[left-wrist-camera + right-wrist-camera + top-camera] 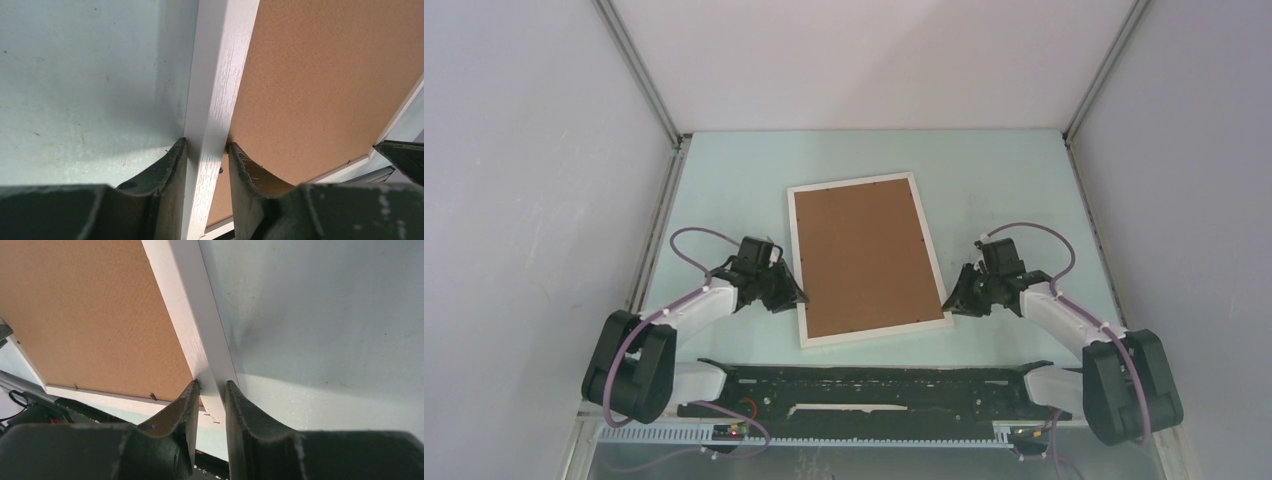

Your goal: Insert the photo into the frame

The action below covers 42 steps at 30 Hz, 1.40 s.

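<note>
We see a white wood-grain frame (874, 332) face-down, fibrous brown board (861, 255) filling it, left pincer (206, 145) and right pincer (212, 384) each apparently clenched on a rail, front hidden.

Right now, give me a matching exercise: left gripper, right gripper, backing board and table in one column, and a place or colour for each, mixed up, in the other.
1. left gripper
2. right gripper
3. backing board
4. table

A. pale blue-green
B. clamped on the right rail of the frame
C. brown
D. clamped on the left rail of the frame

Pairs: 1-D, 2-B, 3-C, 4-A.
</note>
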Tool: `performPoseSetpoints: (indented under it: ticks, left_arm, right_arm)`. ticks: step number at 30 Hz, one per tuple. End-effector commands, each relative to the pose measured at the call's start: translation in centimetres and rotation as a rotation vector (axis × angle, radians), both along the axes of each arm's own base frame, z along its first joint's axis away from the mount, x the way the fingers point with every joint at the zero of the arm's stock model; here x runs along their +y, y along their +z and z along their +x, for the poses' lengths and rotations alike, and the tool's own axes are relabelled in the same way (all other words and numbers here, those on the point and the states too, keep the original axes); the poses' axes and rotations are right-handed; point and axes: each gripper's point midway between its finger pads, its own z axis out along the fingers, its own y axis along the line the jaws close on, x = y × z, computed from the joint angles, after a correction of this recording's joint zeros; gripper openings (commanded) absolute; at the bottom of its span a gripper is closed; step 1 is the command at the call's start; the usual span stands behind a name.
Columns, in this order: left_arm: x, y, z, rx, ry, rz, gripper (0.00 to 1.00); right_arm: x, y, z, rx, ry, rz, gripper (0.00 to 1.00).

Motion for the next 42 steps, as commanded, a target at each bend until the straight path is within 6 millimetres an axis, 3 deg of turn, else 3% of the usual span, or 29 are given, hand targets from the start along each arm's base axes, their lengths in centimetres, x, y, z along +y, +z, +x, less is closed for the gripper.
performPoseSetpoints:
  ticks: [1,8,14,17,20,22,25,27,30,33,37,42]
  left_arm:
    - [-0.7,-0.7,-0.1,0.004,0.054,-0.046,0.00]
    - [-0.6,-0.7,-0.1,0.000,0.092,-0.059,0.00]
    - [-0.4,0.0,-0.3,-0.022,0.083,-0.053,0.00]
    - [-0.3,1.0,0.2,-0.068,0.051,-0.035,0.00]
    - [-0.8,1.6,0.7,-0.073,0.000,-0.037,0.03]
    - [-1.2,2.9,1.3,-0.118,-0.038,-0.053,0.13]
    - [-0.1,5.7,2.4,-0.232,-0.074,-0.001,0.45]
    - [0.5,8.0,2.8,-0.313,-0.113,0.034,0.69]
    - [0.9,10.4,2.3,-0.378,-0.167,0.062,0.88]
    - [0.0,12.2,1.0,-0.434,-0.248,0.006,0.94]
    - [-2.2,14.1,-0.7,-0.522,-0.364,-0.089,0.95]
    - [-6.7,15.4,-3.3,-0.657,-0.525,-0.130,0.96]
  right_arm:
    - [1.8,-1.8,-3.3,0.100,0.042,0.008,0.32]
    - [0.4,-5.2,-4.7,0.082,-0.011,-0.202,0.30]
    - [0.2,-6.8,-5.8,0.110,-0.036,-0.364,0.30]
    - [0.9,-5.9,-4.9,0.090,-0.008,-0.359,0.33]
    - [2.8,-3.2,-2.8,0.007,0.060,-0.274,0.45]
    - [4.7,-0.9,-2.0,-0.018,0.138,-0.112,0.52]
    - [5.2,2.6,-0.2,-0.102,0.171,0.047,0.63]
    - [4.1,3.2,1.0,-0.135,0.147,0.033,0.65]
    - [2.3,2.6,2.7,-0.154,0.124,-0.079,0.61]
    - [2.4,2.2,4.4,-0.181,0.132,-0.118,0.53]
    - [2.5,0.8,6.0,-0.185,0.135,-0.186,0.41]
    - [2.4,-0.2,6.4,-0.177,0.145,-0.283,0.35]
